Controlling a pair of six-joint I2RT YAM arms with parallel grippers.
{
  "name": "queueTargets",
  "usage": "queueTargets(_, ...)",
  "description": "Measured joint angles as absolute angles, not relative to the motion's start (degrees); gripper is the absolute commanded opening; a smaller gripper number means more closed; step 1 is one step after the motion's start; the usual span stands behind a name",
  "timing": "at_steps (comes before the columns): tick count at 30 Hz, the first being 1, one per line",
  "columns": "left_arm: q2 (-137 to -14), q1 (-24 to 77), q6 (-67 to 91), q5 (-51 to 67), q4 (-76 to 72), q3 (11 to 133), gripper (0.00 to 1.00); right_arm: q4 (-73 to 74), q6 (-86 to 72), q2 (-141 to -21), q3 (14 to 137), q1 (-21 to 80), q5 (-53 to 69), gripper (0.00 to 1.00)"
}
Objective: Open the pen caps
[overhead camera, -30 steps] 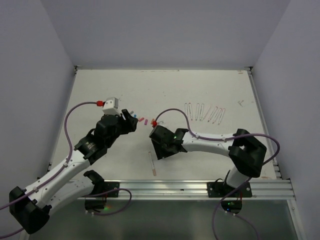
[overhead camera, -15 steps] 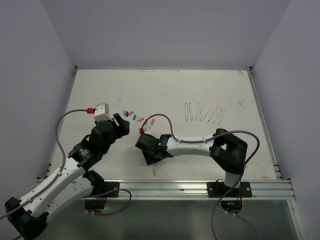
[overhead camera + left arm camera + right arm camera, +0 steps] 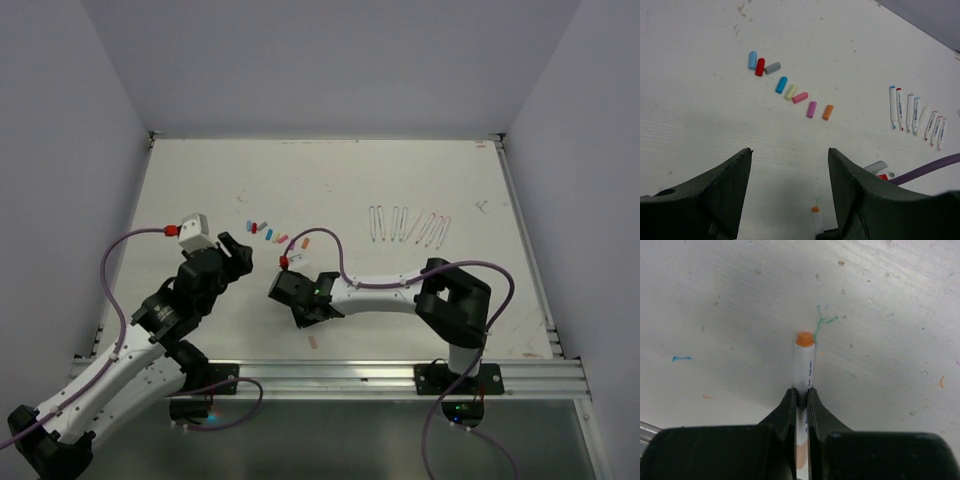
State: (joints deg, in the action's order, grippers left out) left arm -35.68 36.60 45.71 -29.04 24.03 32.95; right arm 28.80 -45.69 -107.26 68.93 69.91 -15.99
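Now our right claw (image 3: 801, 396) is clamped on the white barrel of a pen (image 3: 804, 365), orange end just beyond its tips. We judge it light, stiff, slick: grip mid-barrel. Our left claw (image 3: 789, 155) stands wide, loose caps (image 3: 791, 91) lying ahead of it.

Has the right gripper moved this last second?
Yes. The right gripper shifted left, away from the row of pens, nearer the front rail, onto the lone pen.
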Motion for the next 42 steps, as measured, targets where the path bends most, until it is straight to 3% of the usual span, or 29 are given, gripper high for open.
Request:
queueTargets(6,-35.40,36.60,45.93,-29.04,23.79,32.03,0.66,27.83,-46.09,-101.60,63.55,67.96,-17.02,0.00)
queueTargets(11,-38.24,36.49,44.36,-24.75,20.32,30.61,0.64,21.52,-46.00,-87.26,52.64,58.28,-13.56,0.00)
queueTargets(15,-43.00,36.45,40.97,-13.13,11.94,28.53,0.62,18.15,-45.36,-77.34,47.70,50.68,-12.27,0.00)
queueTargets(21,-47.03,36.45,39.40,7.66,-9.02,20.43,0.62,14.46,-44.29,-69.41,47.40,49.95,-10.81,0.00)
queueTargets(29,-56.62,36.53,41.25,24.18,-29.67,17.21,0.63,9.45,-44.34,-66.70,47.22,49.17,-9.15,0.00)
queueTargets(42,-65.45,39.97,45.39,29.06,-44.45,16.29,0.63,4.91,-45.47,-67.05,46.57,49.10,-7.66,0.00)
